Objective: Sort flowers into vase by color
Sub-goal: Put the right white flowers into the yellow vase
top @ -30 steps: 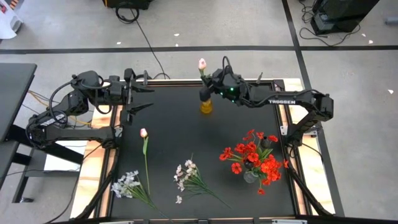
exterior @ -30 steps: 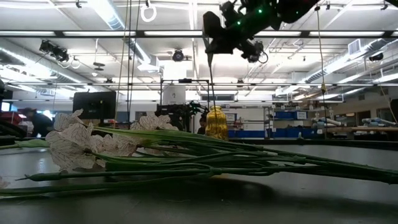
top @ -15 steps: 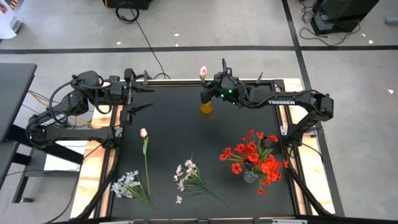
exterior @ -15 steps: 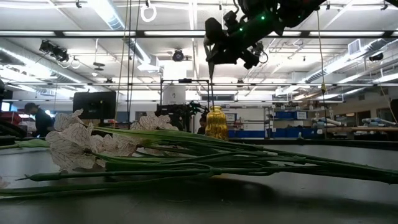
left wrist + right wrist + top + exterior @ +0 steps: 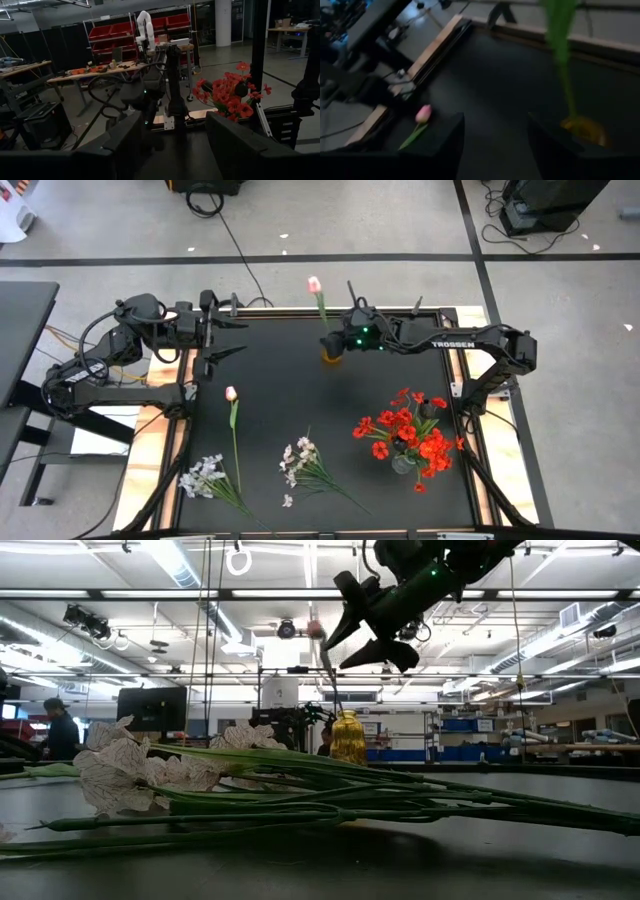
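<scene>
My right gripper (image 5: 330, 340) hangs open just above a small yellow vase (image 5: 331, 355) at the table's far middle. A pink tulip (image 5: 314, 284) stands with its stem's lower end in that vase, tilted, the stem (image 5: 561, 55) a little beyond my fingertips. In the low view the open fingers (image 5: 345, 625) are just right of the stem near its top. Another pink tulip (image 5: 231, 393) lies flat on the table's left part. Two white sprays (image 5: 205, 476) (image 5: 300, 460) lie near the front edge. My left gripper (image 5: 226, 338) waits open at the far left.
A bunch of red flowers (image 5: 405, 430) stands in a vase on the table's right part. The black table top is bordered by wooden rails (image 5: 455, 365). In the low view the white sprays' stems (image 5: 300, 795) lie across the foreground.
My right gripper has opened and let go of the tulip's stem, sinking a little toward the yellow vase while its wrist rolled. The tulip, held upright before, now stands in the vase on its own and has tipped toward the table's left.
</scene>
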`<state>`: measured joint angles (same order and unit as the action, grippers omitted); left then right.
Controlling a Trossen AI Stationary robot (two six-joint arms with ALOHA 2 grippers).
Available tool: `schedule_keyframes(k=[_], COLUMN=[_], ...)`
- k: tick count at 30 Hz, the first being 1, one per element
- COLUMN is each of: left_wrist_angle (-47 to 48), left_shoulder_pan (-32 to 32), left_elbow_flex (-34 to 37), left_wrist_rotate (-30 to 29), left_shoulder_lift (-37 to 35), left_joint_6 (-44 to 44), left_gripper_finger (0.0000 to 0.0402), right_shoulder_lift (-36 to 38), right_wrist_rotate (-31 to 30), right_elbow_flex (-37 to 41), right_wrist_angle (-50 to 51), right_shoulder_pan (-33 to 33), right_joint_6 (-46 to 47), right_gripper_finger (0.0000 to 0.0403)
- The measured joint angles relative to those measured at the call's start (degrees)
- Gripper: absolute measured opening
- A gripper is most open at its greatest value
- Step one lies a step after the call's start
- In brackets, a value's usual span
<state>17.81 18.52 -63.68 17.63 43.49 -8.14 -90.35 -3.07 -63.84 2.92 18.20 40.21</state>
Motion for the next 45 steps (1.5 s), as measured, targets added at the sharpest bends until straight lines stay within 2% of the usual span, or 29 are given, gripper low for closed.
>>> schedule_keyframes(k=[8, 13, 21, 31, 36, 41, 45], left_wrist_angle=[0.02, 0.01, 0.00, -0.03, -0.04, -0.05, -0.03], left_shoulder_pan=[0.01, 0.00, 0.00, 0.00, 0.00, 0.00, 0.00], left_elbow_flex=[0.00, 0.00, 0.00, 0.00, 0.00, 0.00, 0.01], left_wrist_rotate=[0.00, 0.00, 0.00, 0.00, 0.00, 0.00, 0.00], left_shoulder_lift=[0.02, 0.01, 0.00, 0.02, 0.00, 0.00, 0.01], left_joint_6=[0.00, 0.00, 0.00, 0.00, 0.00, 0.00, 0.00], left_gripper_finger=[0.0224, 0.0224, 0.0224, 0.0224, 0.0224, 0.0224, 0.0224], right_shoulder_lift=[0.02, -0.55, -2.24, -13.71, -20.87, -27.53, -32.10], right_wrist_rotate=[13.65, 16.37, 16.25, 11.92, 15.70, 20.15, 20.74], right_elbow_flex=[-0.02, -0.02, -0.90, -10.92, -17.55, -25.16, -31.42], right_wrist_angle=[0.23, 1.18, 1.10, 1.00, 1.24, 3.11, 7.46], right_shoulder_pan=[-0.59, -1.43, -5.38, -9.85, -10.92, -11.71, -12.45], right_joint_6=[4.25, 8.28, 11.12, 21.63, 27.48, 27.23, 25.98], right_gripper_finger=[0.0218, 0.0203, 0.0187, 0.0187, 0.0187, 0.0187, 0.0187])
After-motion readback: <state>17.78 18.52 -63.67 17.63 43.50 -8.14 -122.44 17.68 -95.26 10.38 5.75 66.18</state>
